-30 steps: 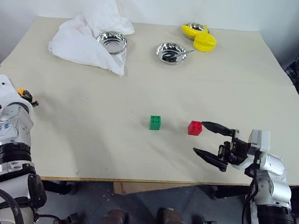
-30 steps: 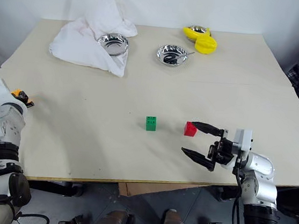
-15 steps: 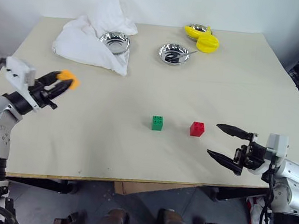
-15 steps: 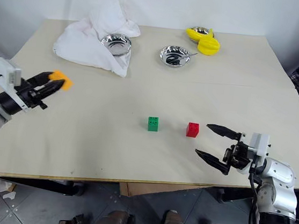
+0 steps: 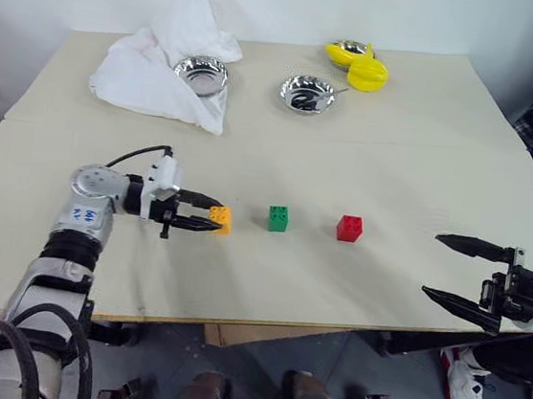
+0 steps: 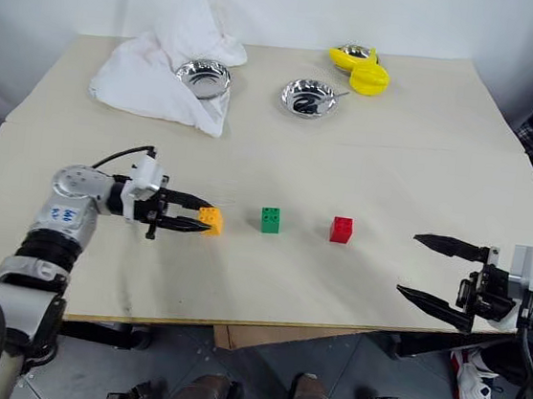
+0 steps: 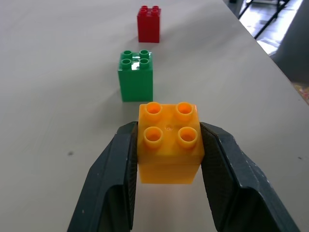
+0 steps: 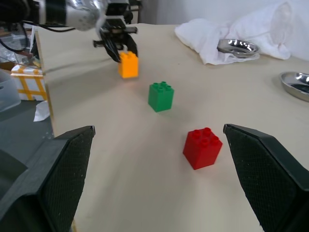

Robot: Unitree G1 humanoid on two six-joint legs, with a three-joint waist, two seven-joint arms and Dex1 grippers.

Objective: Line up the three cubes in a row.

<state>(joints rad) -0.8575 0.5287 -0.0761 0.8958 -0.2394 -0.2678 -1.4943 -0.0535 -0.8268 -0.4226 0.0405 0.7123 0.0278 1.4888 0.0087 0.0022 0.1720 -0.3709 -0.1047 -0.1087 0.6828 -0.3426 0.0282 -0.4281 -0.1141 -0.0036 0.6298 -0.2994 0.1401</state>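
Left gripper (image 7: 169, 145) clamped on the small orange studded plastic brick (image 5: 219, 219), low over the beige table (image 5: 397, 157) left of the green studded brick (image 5: 278, 218) and red studded brick (image 5: 349, 228); right gripper (image 5: 459, 271) spread wide, empty, right of red.

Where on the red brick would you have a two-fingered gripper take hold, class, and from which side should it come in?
Grip the red brick across two opposite flat side walls, below the studs on top. It stands upright and alone on the table, apart from the green brick. The open right gripper is on its free side, so coming in level from there looks simplest. The knobbed top likely gives the pads poor contact.
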